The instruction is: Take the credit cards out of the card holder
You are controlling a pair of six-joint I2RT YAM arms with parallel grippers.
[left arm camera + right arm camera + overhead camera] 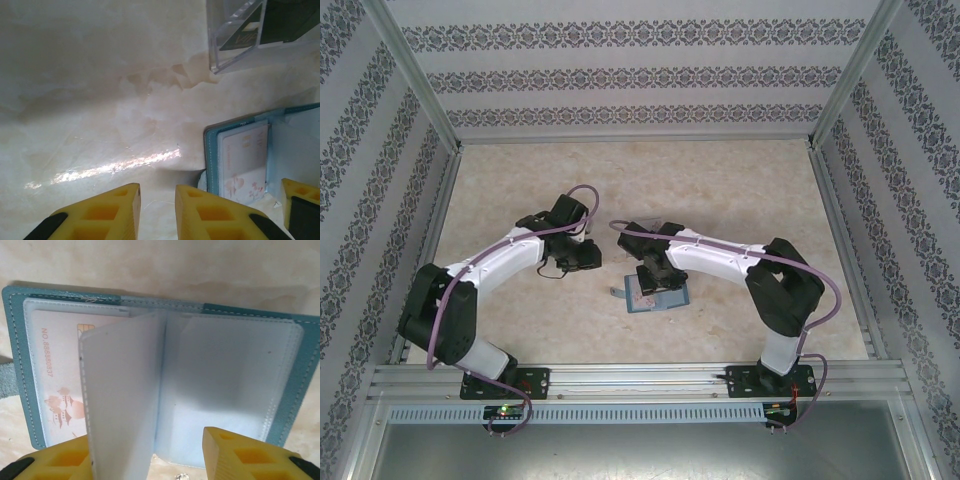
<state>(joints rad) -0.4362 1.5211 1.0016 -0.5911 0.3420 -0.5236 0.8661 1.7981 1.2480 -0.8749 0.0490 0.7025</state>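
Yellow tips of right jaws show at 6 o'clock in rt wrist view, set well apart. A clear sleeve leaf (122,400) stands upright btwn them, not clamped. Just beyond, teal card holder (225,380) lies open flat on pale counter (150,265). Its 9 o'clock pocket holds a pale credit card (57,390) w/ orange print & a chip. From above, holder sits just right of counter centre, under right jaws. At its 10 o'clock, left jaws hover a narrow gap apart, gripping nothing. In left wrist view, clear tray (217,50) at 1 o'clock holds dark cards (290,20), near holder, not touching.
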